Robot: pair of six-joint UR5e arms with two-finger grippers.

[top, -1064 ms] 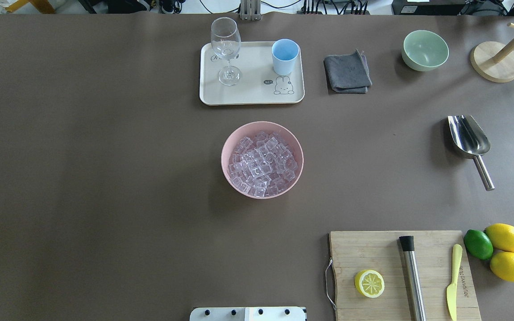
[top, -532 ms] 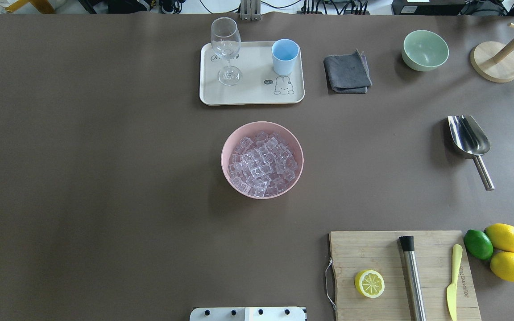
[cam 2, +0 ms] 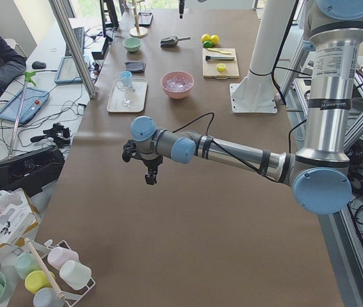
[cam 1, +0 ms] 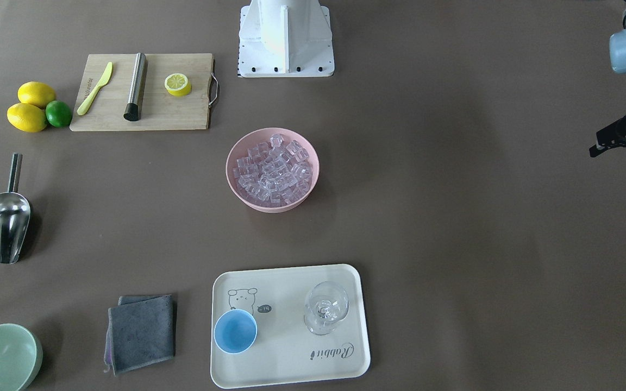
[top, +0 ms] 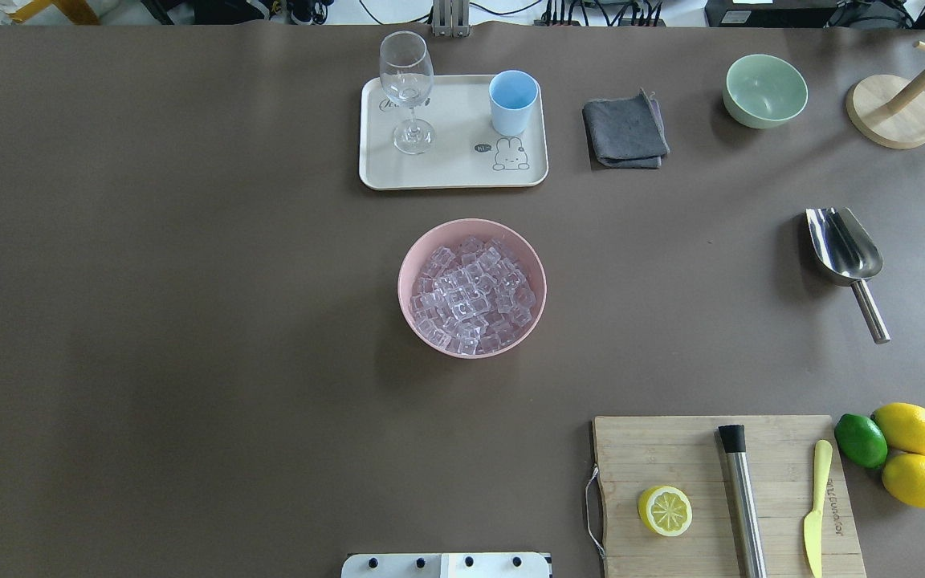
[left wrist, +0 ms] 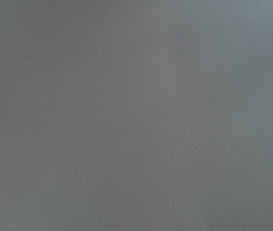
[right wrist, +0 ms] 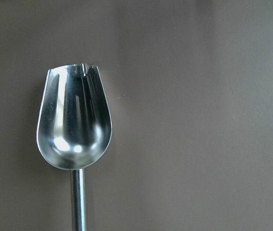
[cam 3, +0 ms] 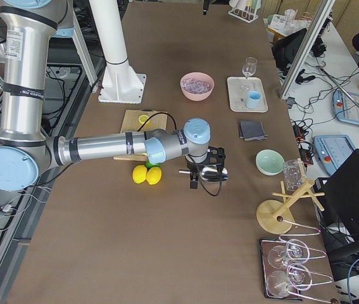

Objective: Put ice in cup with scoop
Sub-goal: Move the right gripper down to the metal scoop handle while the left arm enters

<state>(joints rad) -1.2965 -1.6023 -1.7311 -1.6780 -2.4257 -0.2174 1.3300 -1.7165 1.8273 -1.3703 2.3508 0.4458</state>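
The steel scoop (top: 844, 245) lies on the table at the right, trough toward the far side, and shows in the left half of the right wrist view (right wrist: 74, 120). Clear ice (top: 472, 293) is piled in a pink bowl (top: 408, 265) at the centre. The light-blue cup (top: 513, 102) stands upright on a cream tray (top: 446, 172) beyond the bowl. My left gripper (cam 1: 620, 153) hangs open above bare table far to the left, holding nothing. My right gripper (cam 3: 194, 183) hovers by the scoop in the exterior right view; it is open.
A stemmed glass (top: 407, 88) shares the tray. A grey cloth (top: 625, 130), a green bowl (top: 764, 90) and a wooden stand (top: 892, 112) sit at the far right. A cutting board (top: 719, 498) with a steel cylinder, knife and lemon half lies near right, beside whole lemons and a lime.
A small dark tip now shows at both the left and right edges of the overhead view, where none showed before. The objects on the table have not moved.
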